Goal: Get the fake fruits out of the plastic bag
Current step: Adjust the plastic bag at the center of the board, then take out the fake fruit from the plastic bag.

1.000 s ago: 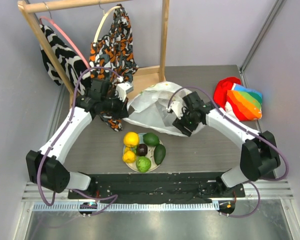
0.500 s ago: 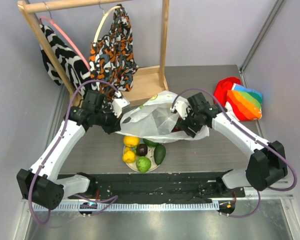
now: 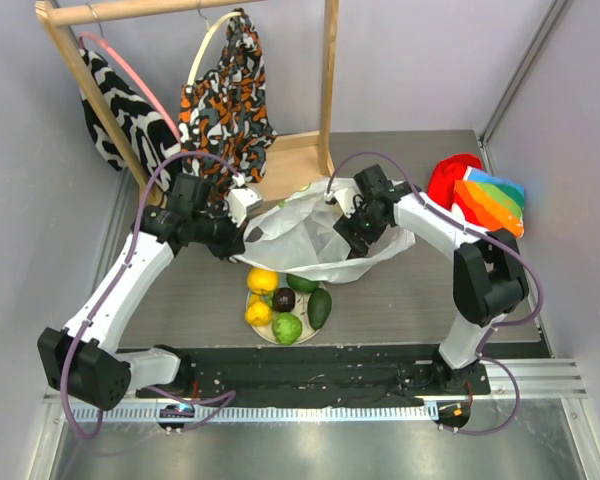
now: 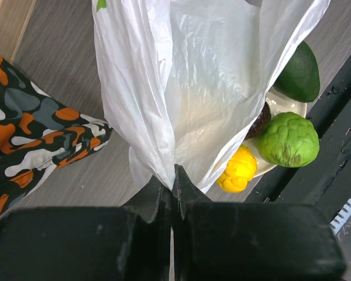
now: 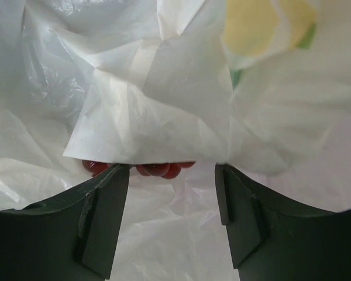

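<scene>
Top external: high above the near edge, looking down over the whole table [image 3: 410, 300]. Both wrist cameras sit very close — left outside the plastic bag [image 4: 181, 88], right among its folds; all three share the bag.

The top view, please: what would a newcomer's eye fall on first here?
The white plastic bag held up mid-table, pinched in the left gripper, the open right gripper reaching into it. Nearer the bases, bright fake fruits fill a plate; something red shows inside the bag.
</scene>
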{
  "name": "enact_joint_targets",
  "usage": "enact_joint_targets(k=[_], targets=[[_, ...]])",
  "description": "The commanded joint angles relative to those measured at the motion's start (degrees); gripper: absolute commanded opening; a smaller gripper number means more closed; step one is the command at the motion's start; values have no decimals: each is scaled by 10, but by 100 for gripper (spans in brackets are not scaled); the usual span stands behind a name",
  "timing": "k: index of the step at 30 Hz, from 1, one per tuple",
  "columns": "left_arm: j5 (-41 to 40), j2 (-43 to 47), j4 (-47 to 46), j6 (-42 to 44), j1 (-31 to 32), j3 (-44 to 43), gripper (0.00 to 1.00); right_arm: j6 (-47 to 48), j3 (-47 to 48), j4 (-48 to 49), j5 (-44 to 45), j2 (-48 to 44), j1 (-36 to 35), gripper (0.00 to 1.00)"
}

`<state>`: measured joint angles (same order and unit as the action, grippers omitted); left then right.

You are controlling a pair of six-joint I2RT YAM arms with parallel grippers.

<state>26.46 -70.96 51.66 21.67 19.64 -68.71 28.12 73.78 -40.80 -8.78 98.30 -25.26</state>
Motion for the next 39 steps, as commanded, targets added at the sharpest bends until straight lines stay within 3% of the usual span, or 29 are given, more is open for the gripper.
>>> enact_joint_targets(k=[1,3,4,5,6,7,13,21,28,32,34,35,36,37,39], targets=[[-1,18,-23,-4,-2,-24,0,2,28,-8,-6,22,3,67],[0,17,-26,-5,-2,-26,0,4,29,-17,-3,34,3,60],[2,15,-28,-8,-3,-27,0,11,31,-21,-12,33,5,49],[3,14,-33,-11,-2,-28,0,15,36,-27,-19,31,8,36],[6,11,-35,-14,-2,-31,0,17,50,-40,-23,30,10,11],[12,5,-38,-20,-2,-37,0,18,58,-46,-24,29,12,1],[23,-43,-74,-51,7,-78,0,35,152,-69,-34,-37,35,1],[4,-142,-125,-93,37,-218,0,42,240,-70,-71,-125,47,1],[35,-198,-111,-77,91,-267,0,-3,109,27,-27,-186,50,1],[39,-178,-91,-66,120,-221,0,-28,13,93,5,-183,50,1],[-9,-157,-80,-52,131,-183,0,-33,-13,120,49,-186,54,1],[-49,-149,-83,-51,132,-171,4,-30,-31,121,60,-186,55,1],[-88,-126,-108,-66,133,-157,49,-28,-38,121,67,-186,56,1],[-171,-116,-126,-78,133,-144,64,-32,-44,117,69,-187,59,1],[-200,-90,-161,-82,132,-151,100,-41,-57,113,59,-190,59,1]])
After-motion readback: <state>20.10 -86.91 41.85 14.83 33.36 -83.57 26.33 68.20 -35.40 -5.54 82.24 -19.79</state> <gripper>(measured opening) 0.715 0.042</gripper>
